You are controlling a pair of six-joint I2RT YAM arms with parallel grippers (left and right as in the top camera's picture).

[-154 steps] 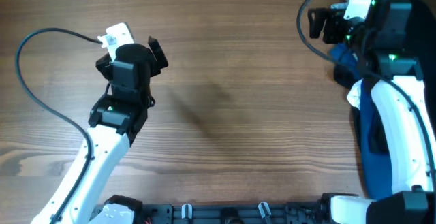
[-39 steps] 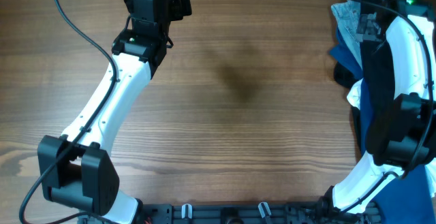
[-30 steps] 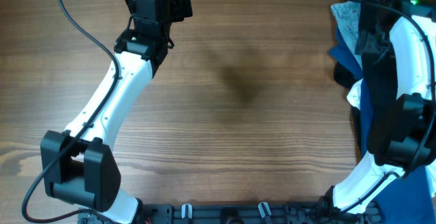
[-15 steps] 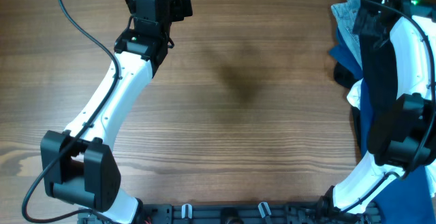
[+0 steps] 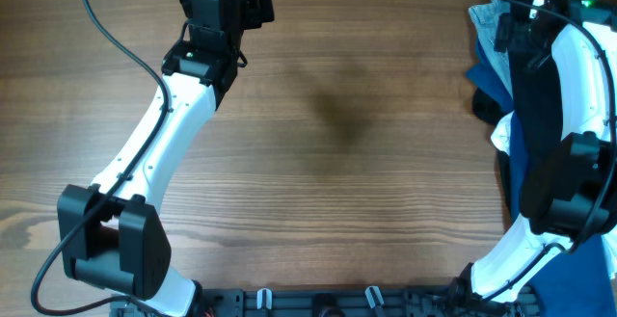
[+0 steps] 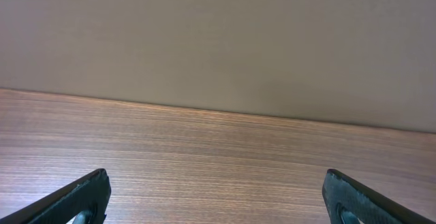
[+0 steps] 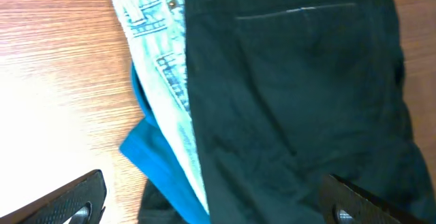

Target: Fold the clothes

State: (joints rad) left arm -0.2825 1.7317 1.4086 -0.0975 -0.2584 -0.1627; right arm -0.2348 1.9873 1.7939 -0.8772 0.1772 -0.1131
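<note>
Clothes: black garment [image 7: 293, 101], soft and matte, lies on top of the jeans [image 7: 160, 67]. It covers all but a pale strip of them on the side toward the open bench [image 7: 48, 81]. A fold of dark blue fabric [image 7: 160, 163] pokes out from under the jeans.
Long axis: judged from the right wrist view, the black cloth runs lengthwise alongside the exposed strip of the jeans, away from the camera (its far and outer ends leave the frame, so its full outline cannot be told).
Right arm: right end effector [image 7: 214, 200] is released, fingers spread wide with nothing between them. It hangs over the garment just past the jeans' strip, and appears to be clear of the cloth.
Left arm: left end effector [image 6: 218, 197] is likewise released and empty. It sits over bare bench well apart from the jeans and faces the plain wall [image 6: 218, 40].
Nearer: the right arm, by far. The left arm has the whole width of open bench between it and the jeans.
Coming move: probably a first pinch on the black cloth, to draw it off the jeans onto open bench. The garment lies straight beneath the right fingers, and its edge over the jeans is toward the bench-side finger.
Risk: a grip taken too close to that edge could catch the denim as well.
</note>
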